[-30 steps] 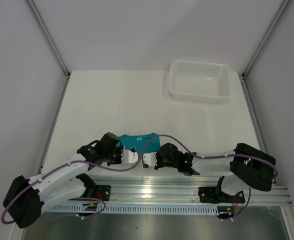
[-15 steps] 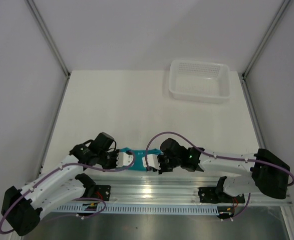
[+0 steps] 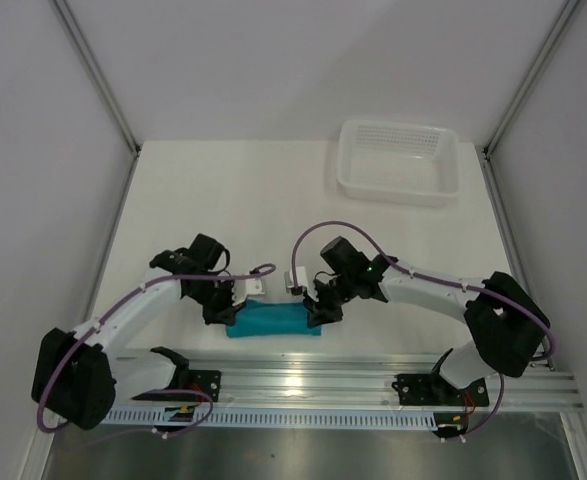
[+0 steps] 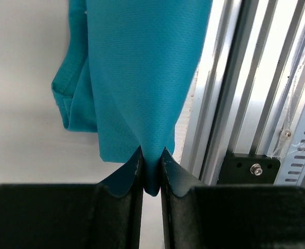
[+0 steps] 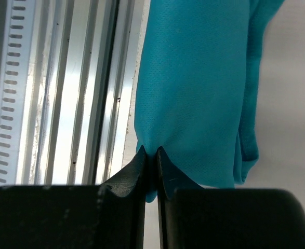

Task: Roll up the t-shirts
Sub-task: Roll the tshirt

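Observation:
The teal t-shirt [image 3: 273,320] lies as a narrow folded band near the table's front edge, stretched between both grippers. My left gripper [image 3: 231,307] is shut on the band's left end; in the left wrist view the fabric [image 4: 142,78] is pinched between the fingers [image 4: 126,179]. My right gripper [image 3: 317,305] is shut on the right end; in the right wrist view the teal cloth [image 5: 194,88] is clamped between the fingers [image 5: 136,171]. The neck label is hidden.
A white perforated basket [image 3: 400,160] stands at the back right. The aluminium rail [image 3: 303,380] runs along the near edge just below the shirt, and also shows in the left wrist view [image 4: 246,104] and right wrist view [image 5: 74,88]. White walls enclose both sides.
Both grippers have risen a little; the shirt is still a narrow folded band.

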